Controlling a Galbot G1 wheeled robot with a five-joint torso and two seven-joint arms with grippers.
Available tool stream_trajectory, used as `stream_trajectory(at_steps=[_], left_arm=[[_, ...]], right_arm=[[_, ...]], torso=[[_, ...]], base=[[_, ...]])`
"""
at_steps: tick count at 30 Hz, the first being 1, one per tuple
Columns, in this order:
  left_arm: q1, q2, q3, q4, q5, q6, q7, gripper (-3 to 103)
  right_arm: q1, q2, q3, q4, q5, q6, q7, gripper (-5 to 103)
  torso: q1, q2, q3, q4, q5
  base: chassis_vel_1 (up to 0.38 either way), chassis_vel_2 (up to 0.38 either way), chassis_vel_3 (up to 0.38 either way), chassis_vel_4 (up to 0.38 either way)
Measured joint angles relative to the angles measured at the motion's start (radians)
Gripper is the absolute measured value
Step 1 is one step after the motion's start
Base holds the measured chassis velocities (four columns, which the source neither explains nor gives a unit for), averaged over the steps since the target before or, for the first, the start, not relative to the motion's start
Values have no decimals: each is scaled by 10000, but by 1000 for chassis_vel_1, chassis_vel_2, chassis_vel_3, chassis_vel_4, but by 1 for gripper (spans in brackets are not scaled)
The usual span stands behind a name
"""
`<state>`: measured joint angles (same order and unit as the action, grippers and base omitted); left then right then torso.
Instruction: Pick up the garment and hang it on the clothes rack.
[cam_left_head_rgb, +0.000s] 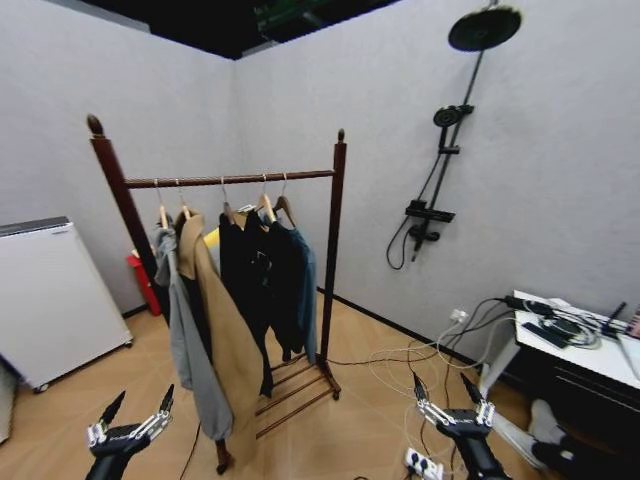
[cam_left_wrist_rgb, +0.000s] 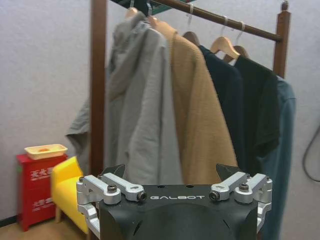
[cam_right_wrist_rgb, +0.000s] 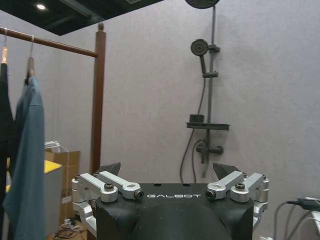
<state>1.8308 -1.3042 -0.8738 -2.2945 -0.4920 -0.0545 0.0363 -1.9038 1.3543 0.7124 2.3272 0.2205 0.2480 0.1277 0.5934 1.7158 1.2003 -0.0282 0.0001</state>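
The clothes rack (cam_left_head_rgb: 237, 180) stands in the room's corner, dark reddish-brown with two knobbed posts and a top bar. The teal garment (cam_left_head_rgb: 306, 285) hangs on a wooden hanger at the bar's right end, beside the right post. It also shows in the left wrist view as the teal garment (cam_left_wrist_rgb: 284, 150) and in the right wrist view as the teal garment (cam_right_wrist_rgb: 27, 155). My left gripper (cam_left_head_rgb: 140, 402) is low at the front left, open and empty. My right gripper (cam_left_head_rgb: 441, 385) is low at the front right, open and empty. Both are well short of the rack.
A grey jacket (cam_left_head_rgb: 185, 345), a tan coat (cam_left_head_rgb: 228, 340) and a black top (cam_left_head_rgb: 252, 280) also hang on the bar. A white cabinet (cam_left_head_rgb: 50, 300) stands left and a red box (cam_left_head_rgb: 146, 283) behind. Right are a shower fixture (cam_left_head_rgb: 440, 180), floor cables (cam_left_head_rgb: 405, 358), a power strip (cam_left_head_rgb: 420, 462) and a desk (cam_left_head_rgb: 575, 350).
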Motion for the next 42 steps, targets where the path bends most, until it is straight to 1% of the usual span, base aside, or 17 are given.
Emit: stream_trajectory(at_steps=[28, 34, 39, 42], left_arm=[[0, 1, 0, 0, 0, -1, 0, 100], [-1, 1, 0, 0, 0, 0, 2, 100], [0, 1, 0, 0, 0, 0, 2, 100], [0, 0, 0, 1, 0, 0, 1, 100]], right_arm=[[1, 0, 1, -1, 1, -1, -4, 100], [0, 0, 1, -1, 1, -1, -4, 100], [1, 0, 1, -1, 1, -2, -4, 100], [1, 0, 1, -1, 1, -1, -4, 100]], torso=[[-1, 0, 0, 0, -2], [-1, 1, -1, -5, -1], [-1, 0, -1, 4, -1], [-1, 0, 0, 1, -1]], base=[[-127, -128, -124, -130], [-96, -108, -92, -116], [-12, -8, -10, -12], [0, 0, 0, 0]])
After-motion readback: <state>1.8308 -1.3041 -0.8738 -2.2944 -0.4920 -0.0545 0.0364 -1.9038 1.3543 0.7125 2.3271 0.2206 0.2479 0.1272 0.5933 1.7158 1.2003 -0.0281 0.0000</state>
